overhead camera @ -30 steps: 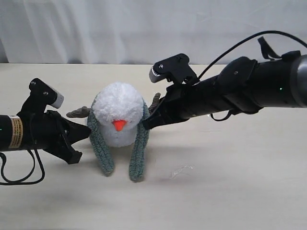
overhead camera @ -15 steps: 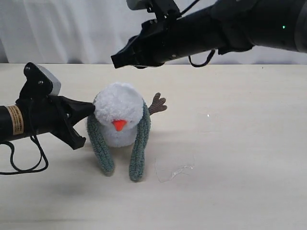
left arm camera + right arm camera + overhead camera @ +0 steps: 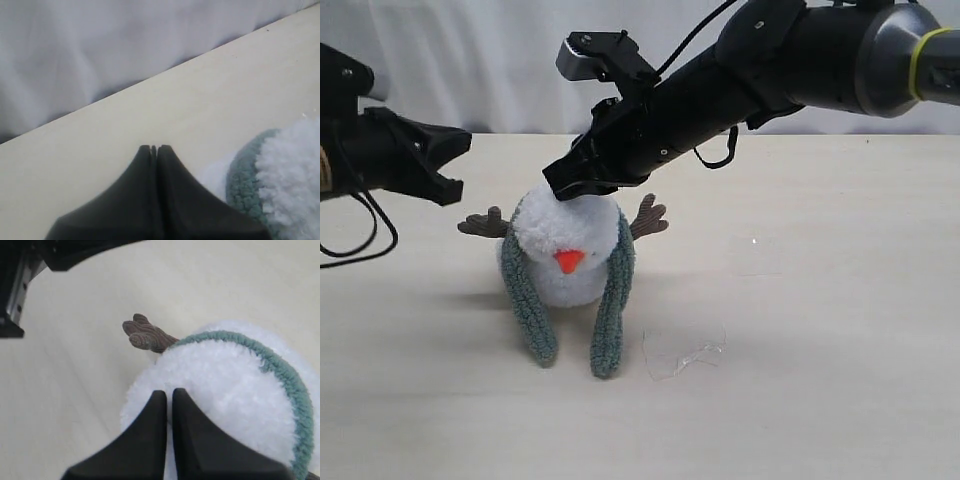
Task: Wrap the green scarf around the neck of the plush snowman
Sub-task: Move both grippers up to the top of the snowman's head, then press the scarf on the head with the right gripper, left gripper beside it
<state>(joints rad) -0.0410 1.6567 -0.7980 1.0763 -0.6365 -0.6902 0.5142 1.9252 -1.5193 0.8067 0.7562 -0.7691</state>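
The green scarf [image 3: 610, 305] lies over the back of the plush snowman [image 3: 565, 225], and both its ends hang down the front, one on each side of the orange nose [image 3: 568, 261], with their rounded tips resting on the desk [image 3: 820, 300]. In the right wrist view the scarf [image 3: 295, 390] runs as a band around the white ball [image 3: 225, 380]. The snowman stands left of the desk's middle, between the far and near edges, with its brown twig arms [image 3: 648, 216] sticking out to either side.

The right gripper [image 3: 558, 186] reaches down across the middle, its tip on the crown of the snowman. The wrist view shows this pincer [image 3: 169, 392] clenched to a thin slit against the fluff; I cannot tell whether it pinches any fur.

The left gripper [image 3: 462, 142] hangs above the desk towards the left edge, apart from the toy. Its fingers [image 3: 154, 148] are pressed together and grasp nothing.

A scrap of clear film [image 3: 685, 352] lies on the desk just right of the scarf's ends. A yellow-green band [image 3: 918, 45] rings the right arm. A sliver of a tan sticker shows on the left arm at the picture's edge, its print cut off. A white curtain [image 3: 470, 60] hangs behind the far edge.
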